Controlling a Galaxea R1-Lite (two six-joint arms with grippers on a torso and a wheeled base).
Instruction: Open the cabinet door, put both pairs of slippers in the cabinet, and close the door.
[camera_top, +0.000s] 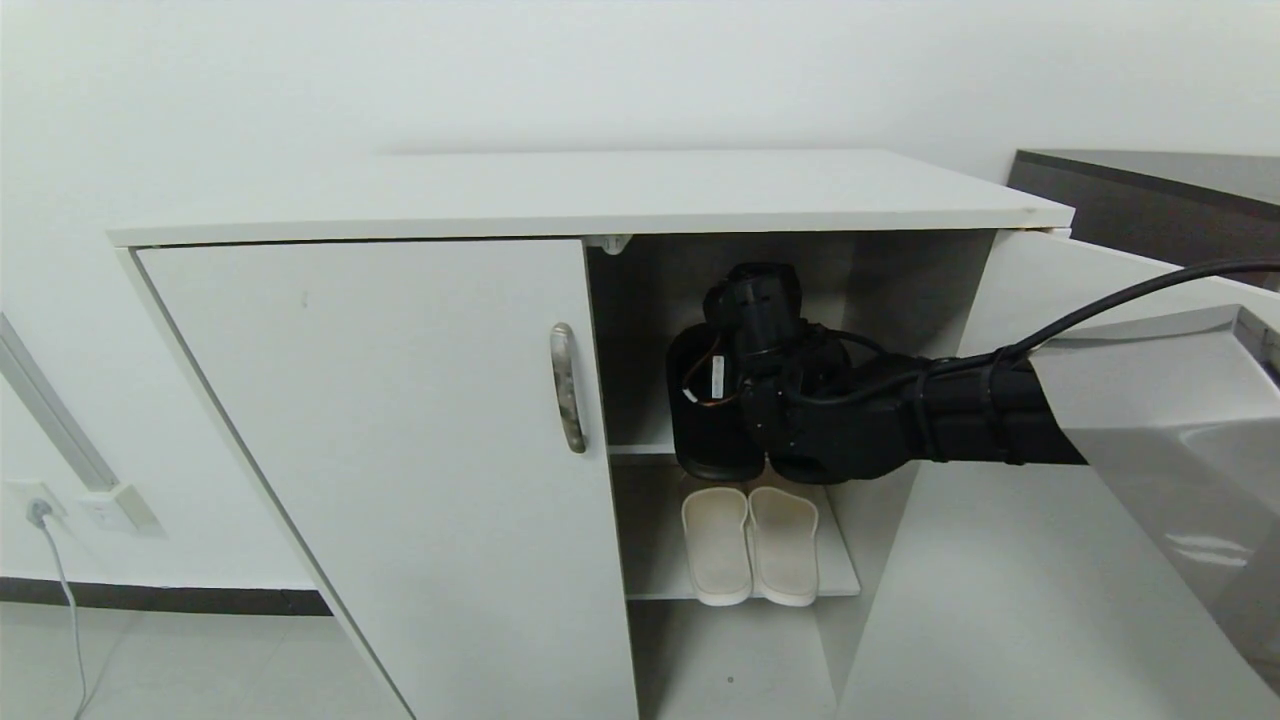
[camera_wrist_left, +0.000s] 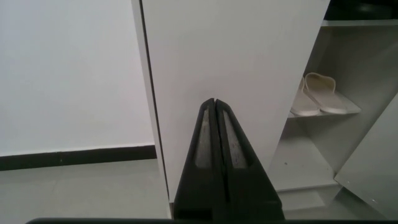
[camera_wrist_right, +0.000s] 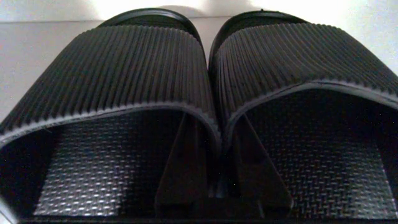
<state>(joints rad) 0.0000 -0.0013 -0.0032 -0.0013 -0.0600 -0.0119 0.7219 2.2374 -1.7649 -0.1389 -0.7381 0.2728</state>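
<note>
Fingers of the right gripper (camera_wrist_right: 214, 134) are pinching the inner walls of the black slippers (camera_wrist_right: 137, 68), holding both as 1 above the white slippers (camera_top: 750, 545); the left gripper (camera_wrist_left: 214, 143) is sitting with fingers closed, empty.

The right arm (camera_top: 960, 420) stretches out nearly level, its black forearm wrapped by a cable (camera_top: 1100, 300), and its wrist (camera_top: 790, 400) sits inside the open side of the cabinet (camera_top: 600, 190). The right gripper (camera_wrist_right: 217, 177) is clamped on the black slippers (camera_wrist_right: 124, 81). One of its fingers (camera_wrist_right: 183, 162) lies inside each slipper, and together they pinch the two adjoining side walls. The left gripper (camera_wrist_left: 214, 107) is held lower, pointing forward and roughly level. Its two fingers (camera_wrist_left: 204, 146) are pressed flat against each other from base to tip, with nothing between them.
</note>
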